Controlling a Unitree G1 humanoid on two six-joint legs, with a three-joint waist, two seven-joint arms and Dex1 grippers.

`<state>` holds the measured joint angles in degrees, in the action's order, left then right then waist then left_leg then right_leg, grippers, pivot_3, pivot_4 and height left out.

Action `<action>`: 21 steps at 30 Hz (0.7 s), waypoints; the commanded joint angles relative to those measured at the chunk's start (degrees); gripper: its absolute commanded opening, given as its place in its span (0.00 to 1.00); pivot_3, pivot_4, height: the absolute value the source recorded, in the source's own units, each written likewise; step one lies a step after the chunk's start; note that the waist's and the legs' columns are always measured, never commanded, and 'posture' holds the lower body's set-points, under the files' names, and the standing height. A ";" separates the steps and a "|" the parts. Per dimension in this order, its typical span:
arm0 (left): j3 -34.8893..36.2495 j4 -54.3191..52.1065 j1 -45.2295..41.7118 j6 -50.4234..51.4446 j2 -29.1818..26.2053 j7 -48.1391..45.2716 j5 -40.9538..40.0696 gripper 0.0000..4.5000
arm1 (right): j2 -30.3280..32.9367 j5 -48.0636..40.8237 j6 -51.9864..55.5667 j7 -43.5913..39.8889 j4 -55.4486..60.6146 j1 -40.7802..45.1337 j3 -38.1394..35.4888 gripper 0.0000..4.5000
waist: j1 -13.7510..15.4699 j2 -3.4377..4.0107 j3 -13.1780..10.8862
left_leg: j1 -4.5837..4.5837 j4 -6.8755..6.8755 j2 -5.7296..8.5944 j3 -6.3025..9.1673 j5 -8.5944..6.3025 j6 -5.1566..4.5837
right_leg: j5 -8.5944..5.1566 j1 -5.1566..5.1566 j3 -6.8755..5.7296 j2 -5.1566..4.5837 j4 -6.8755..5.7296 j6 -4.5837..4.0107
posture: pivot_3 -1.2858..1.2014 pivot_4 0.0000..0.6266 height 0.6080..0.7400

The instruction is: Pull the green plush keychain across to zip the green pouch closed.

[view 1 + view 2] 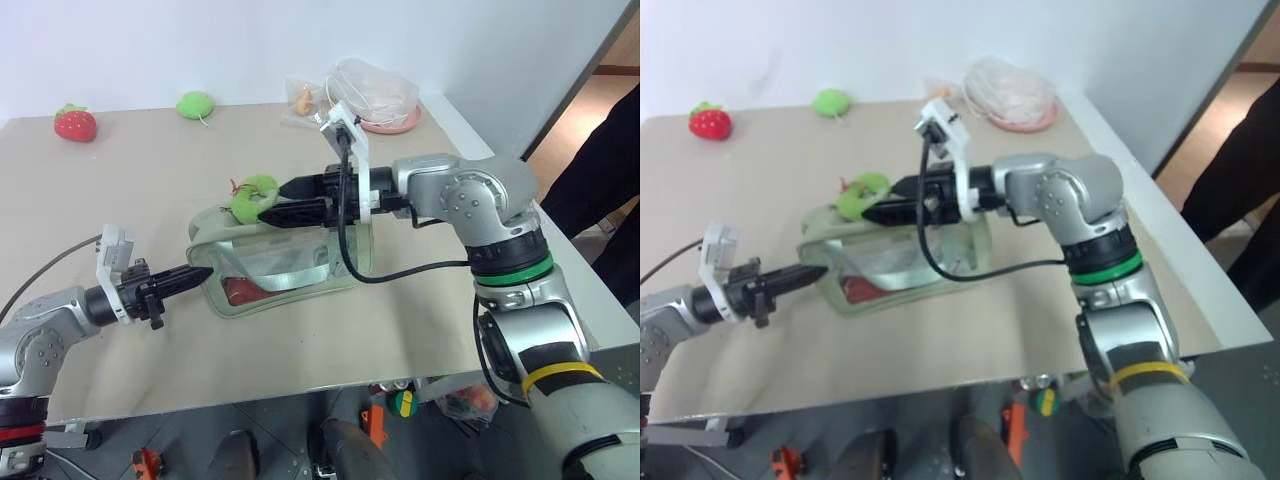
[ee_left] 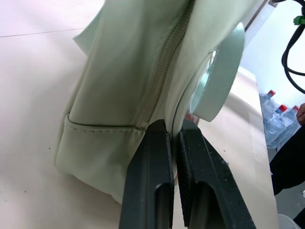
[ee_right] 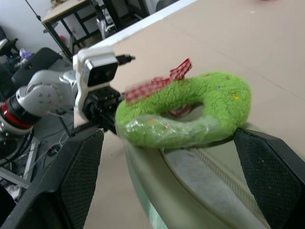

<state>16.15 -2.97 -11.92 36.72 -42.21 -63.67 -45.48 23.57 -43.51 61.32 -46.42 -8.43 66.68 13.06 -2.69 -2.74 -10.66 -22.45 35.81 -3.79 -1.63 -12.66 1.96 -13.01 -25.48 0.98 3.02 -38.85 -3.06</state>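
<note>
Head views, pouch: we see the green pouch point(image 1: 275, 262) lying mid-table, nearer the front edge than the back, with red items behind its clear side.
Head views, keychain: the green plush keychain point(image 1: 254, 197) sits on the pouch's top at its far-left end, so we judge the zip is not yet drawn across.
Head views, left gripper: our left gripper point(image 1: 190, 277) is pressed together at the pouch's left end, which we read as an anchor to stop the pouch sliding when the zip is pulled.
Head views, right gripper: our right gripper point(image 1: 272, 201) reaches in level from the right, fingers spread wide, tips just beside the keychain and holding nothing.
Head views, clutter: a strawberry plush point(image 1: 75, 123) and a round green plush point(image 1: 196, 104) lie near the table's back edge, well apart from the work.
Left wrist view: the two fingers point(image 2: 151, 181) are clamped on the pouch's fabric seam just beside the zipper's end.
Right wrist view: the keychain point(image 3: 190, 114) lies between our two wide-spread fingers point(image 3: 76, 183), ready to be closed on; its red-and-white cord point(image 3: 157, 82) trails toward the left gripper point(image 3: 102, 112).
</note>
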 commanded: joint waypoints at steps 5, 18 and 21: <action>0.17 -1.88 0.60 0.89 -0.63 -0.21 -0.16 0.00 | -1.30 2.44 -0.72 -1.67 -7.19 4.59 -5.40 0.99 | -0.01 0.00 0.00 | -0.02 0.04 0.10 -0.03 0.00 0.00 | 0.00 0.00 0.03 -0.11 0.00 0.00 | 0.52 0.24 1.00; -0.61 -1.40 -0.04 0.66 0.17 -0.27 0.30 0.00 | -5.54 2.69 1.69 -1.47 -7.34 5.68 -9.14 0.32 | 0.02 0.00 0.00 | -0.06 0.06 0.16 -0.03 0.00 0.01 | -0.01 0.01 0.03 -0.21 -0.01 0.03 | 0.52 0.24 1.00; -0.52 -1.38 0.05 0.55 0.29 -0.22 0.33 0.00 | -5.31 2.83 1.89 -1.95 -6.62 5.03 -8.94 0.10 | 0.03 0.00 0.00 | -0.06 0.06 0.18 -0.02 0.00 0.01 | -0.02 0.01 0.02 -0.21 -0.01 0.03 | 0.52 0.24 1.00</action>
<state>15.93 -3.81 -12.01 37.36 -41.84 -63.86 -45.44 17.99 -40.25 63.26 -47.54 -17.70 70.77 5.82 -2.66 -2.74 -10.66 -22.51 35.88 -3.61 -1.65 -12.66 1.97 -13.03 -25.47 1.00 2.81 -38.85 -3.03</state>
